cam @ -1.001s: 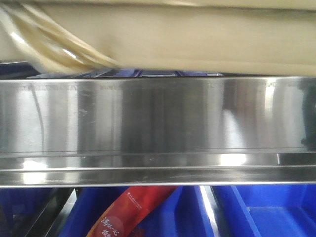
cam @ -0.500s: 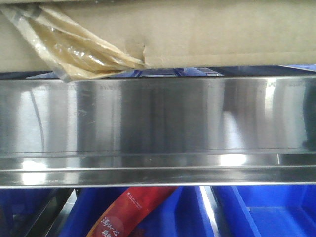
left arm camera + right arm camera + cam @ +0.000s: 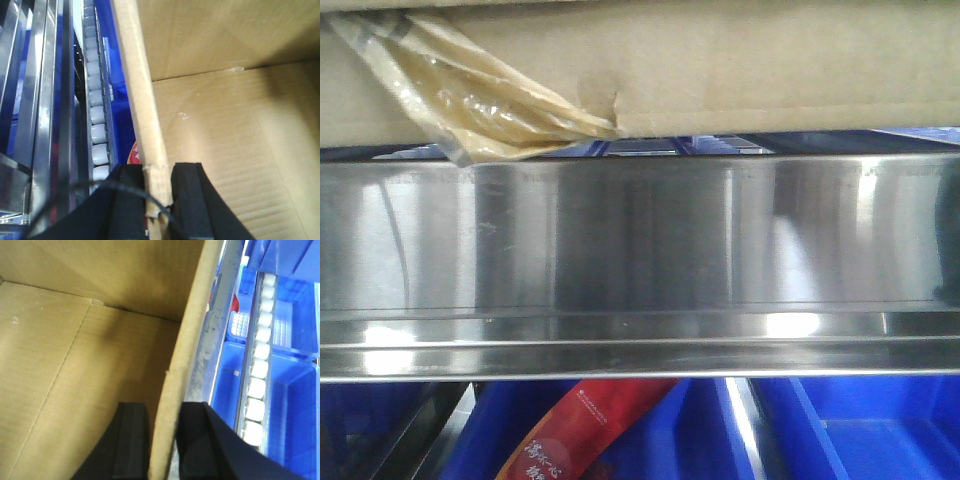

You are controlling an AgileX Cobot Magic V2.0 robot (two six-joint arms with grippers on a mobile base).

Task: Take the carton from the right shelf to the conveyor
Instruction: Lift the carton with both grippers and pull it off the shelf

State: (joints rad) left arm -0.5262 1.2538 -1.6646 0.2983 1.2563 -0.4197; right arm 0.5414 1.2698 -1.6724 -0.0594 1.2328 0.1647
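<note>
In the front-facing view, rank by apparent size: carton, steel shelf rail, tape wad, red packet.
1. the steel shelf rail, full width and the tallest band
2. the carton, full width but shallower, cropped at the top
3. the tape wad
4. the red packet, cropped at the bottom, so it is only loosely ranked below the tape wad

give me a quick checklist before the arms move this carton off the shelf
1. Left gripper on the carton wall: ok, fingers sit either side of the wall.
2. Right gripper on the opposite wall: ok, same clamp.
3. Carton bottom above the shelf rail: ok, a gap shows between them.
4. Tape wad: not ok, it droops to the rail's top edge and may snag.
5. Conveyor free: cannot tell, not in view.
</note>
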